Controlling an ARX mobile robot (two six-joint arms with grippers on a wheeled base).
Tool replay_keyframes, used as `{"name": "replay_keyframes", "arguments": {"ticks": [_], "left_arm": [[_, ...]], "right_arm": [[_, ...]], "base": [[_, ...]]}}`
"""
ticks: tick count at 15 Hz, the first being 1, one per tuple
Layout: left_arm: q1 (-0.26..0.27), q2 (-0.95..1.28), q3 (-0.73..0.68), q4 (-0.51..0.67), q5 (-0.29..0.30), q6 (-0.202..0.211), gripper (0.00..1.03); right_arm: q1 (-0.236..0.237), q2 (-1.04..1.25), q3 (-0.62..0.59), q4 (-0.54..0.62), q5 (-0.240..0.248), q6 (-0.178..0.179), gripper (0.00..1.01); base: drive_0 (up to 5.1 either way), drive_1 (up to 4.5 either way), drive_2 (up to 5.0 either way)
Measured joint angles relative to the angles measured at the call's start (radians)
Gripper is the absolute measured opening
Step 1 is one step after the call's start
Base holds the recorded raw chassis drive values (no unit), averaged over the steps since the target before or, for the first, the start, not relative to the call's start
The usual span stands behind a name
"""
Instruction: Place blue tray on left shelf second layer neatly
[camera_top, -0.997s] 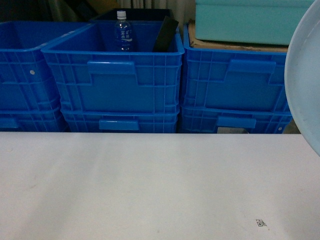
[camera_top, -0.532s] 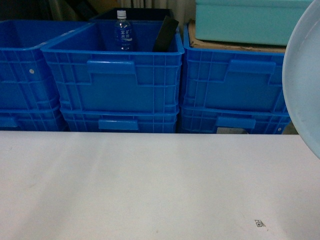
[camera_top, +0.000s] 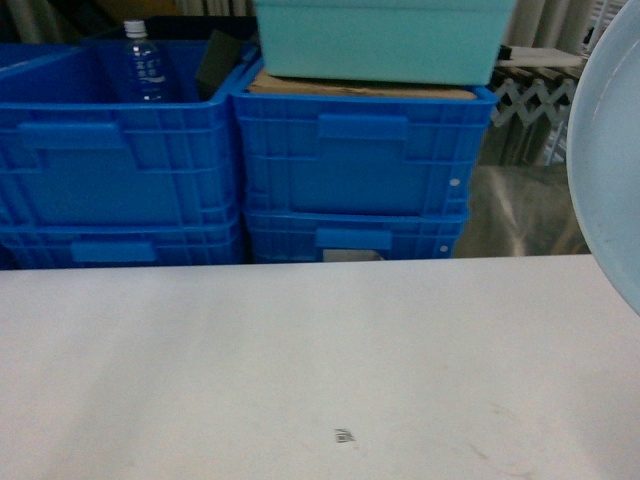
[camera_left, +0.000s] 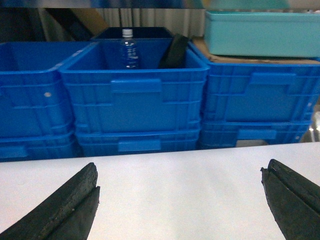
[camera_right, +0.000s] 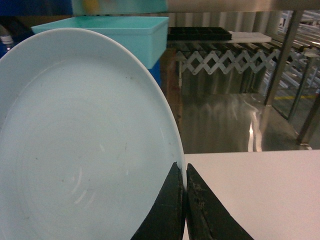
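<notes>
The blue tray (camera_right: 75, 140), a pale round dish, stands nearly on edge and fills the left of the right wrist view. My right gripper (camera_right: 185, 175) is shut on its rim, one finger on each side. In the head view only the tray's curved edge (camera_top: 610, 150) shows, at the far right above the white table (camera_top: 300, 370). My left gripper (camera_left: 179, 167) is open over the table with nothing between its fingers. Shiny steel posts (camera_right: 286, 55) rise at the far right of the right wrist view. I cannot tell whether they belong to the left shelf; its second layer is not identifiable.
Stacked deep-blue crates (camera_top: 360, 160) line the table's far edge. A teal box (camera_top: 380, 40) sits on the right stack, and a water bottle (camera_top: 143, 62) stands in an open crate. An expanding roller conveyor (camera_right: 225, 60) stands behind on a glossy floor.
The head view has swung right: the crates and teal box slid left in the picture, and the conveyor and glossy floor came into view. The tray stays at the right edge.
</notes>
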Motion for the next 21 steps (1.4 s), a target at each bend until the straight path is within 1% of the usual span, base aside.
{"name": "replay_keyframes", "arguments": {"ticks": [21], "left_arm": [[-0.001, 0.000, 0.000, -0.001, 0.002, 0.000, 0.98]], "right_arm": [[0.000, 0.000, -0.001, 0.003, 0.001, 0.000, 0.02]], "base": [[3.5, -3.93, -3.9]]}}
